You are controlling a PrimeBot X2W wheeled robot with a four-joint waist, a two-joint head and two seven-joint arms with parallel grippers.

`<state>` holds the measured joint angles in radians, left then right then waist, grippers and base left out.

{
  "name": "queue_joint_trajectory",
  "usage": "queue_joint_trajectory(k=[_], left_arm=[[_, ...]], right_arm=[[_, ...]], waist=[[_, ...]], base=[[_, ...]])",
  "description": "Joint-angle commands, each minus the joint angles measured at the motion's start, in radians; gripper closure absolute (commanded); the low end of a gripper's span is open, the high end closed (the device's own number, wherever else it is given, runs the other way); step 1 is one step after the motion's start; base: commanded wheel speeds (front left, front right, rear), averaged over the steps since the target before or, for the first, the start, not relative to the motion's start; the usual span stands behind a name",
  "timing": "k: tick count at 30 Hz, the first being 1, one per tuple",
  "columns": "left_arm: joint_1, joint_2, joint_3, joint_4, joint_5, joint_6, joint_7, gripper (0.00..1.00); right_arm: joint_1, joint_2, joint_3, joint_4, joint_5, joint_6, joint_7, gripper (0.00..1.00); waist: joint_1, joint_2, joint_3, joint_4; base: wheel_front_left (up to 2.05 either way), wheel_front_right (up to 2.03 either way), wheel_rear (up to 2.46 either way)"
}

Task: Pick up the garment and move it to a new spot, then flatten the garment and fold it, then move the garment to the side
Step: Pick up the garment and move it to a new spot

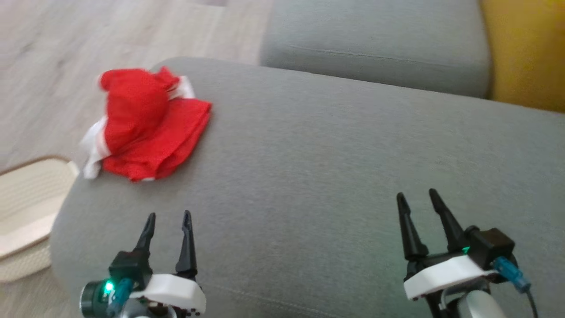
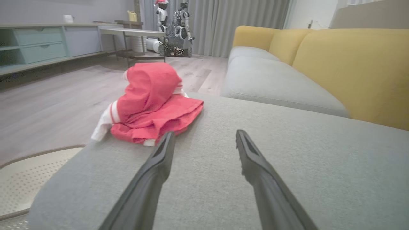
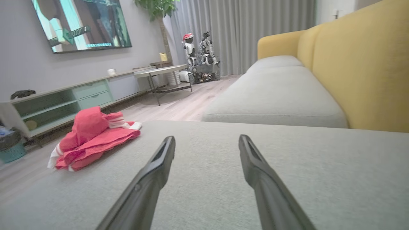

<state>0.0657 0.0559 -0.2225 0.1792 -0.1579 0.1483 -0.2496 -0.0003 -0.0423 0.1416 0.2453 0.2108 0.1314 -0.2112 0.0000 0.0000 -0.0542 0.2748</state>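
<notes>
The garment (image 1: 145, 126) is a red piece with white trim, heaped in a loose bundle at the far left corner of the grey sofa cushion (image 1: 335, 163). It also lies ahead and left in the left wrist view as the garment (image 2: 151, 103), and far left as the garment (image 3: 92, 137) in the right wrist view. My left gripper (image 1: 169, 221) hovers open over the cushion, a short way nearer me than the bundle, nothing between its fingers. My right gripper (image 1: 417, 198) stands open and empty over the cushion's right part, well away from the cloth.
A cream perforated basket (image 1: 26, 207) sits on the floor beside the cushion's left edge. A second grey seat (image 1: 375, 44) and yellow backrest (image 1: 525, 53) lie beyond. Across the wooden floor stand a low cabinet (image 3: 67, 99), a table (image 3: 163, 73) and another robot (image 3: 201, 54).
</notes>
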Motion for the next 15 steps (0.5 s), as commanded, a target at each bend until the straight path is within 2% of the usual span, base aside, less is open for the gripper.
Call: queue_joint_trajectory(k=[1,9,15], left_arm=[[-0.019,-0.005,0.042,-0.042,0.015,-0.003,-0.012,0.0],[0.012,-0.005,0.077,-0.075,0.026,-0.014,-0.012,0.0],[0.017,-0.005,0.098,-0.084,0.03,-0.015,-0.012,0.0]], right_arm=[[-0.016,-0.008,0.034,-0.029,0.007,-0.001,-0.012,0.0],[-0.007,-0.008,0.078,-0.013,0.038,-0.001,-0.022,0.0],[-0.008,-0.008,0.095,-0.001,0.055,-0.001,-0.03,0.0]], waist=[[0.0,0.0,0.0,0.062],[0.0,0.0,-0.002,0.16],[0.0,0.0,-0.006,0.187]], base=[[0.0,0.0,0.0],[0.0,0.0,0.0],[0.0,0.0,0.0]])
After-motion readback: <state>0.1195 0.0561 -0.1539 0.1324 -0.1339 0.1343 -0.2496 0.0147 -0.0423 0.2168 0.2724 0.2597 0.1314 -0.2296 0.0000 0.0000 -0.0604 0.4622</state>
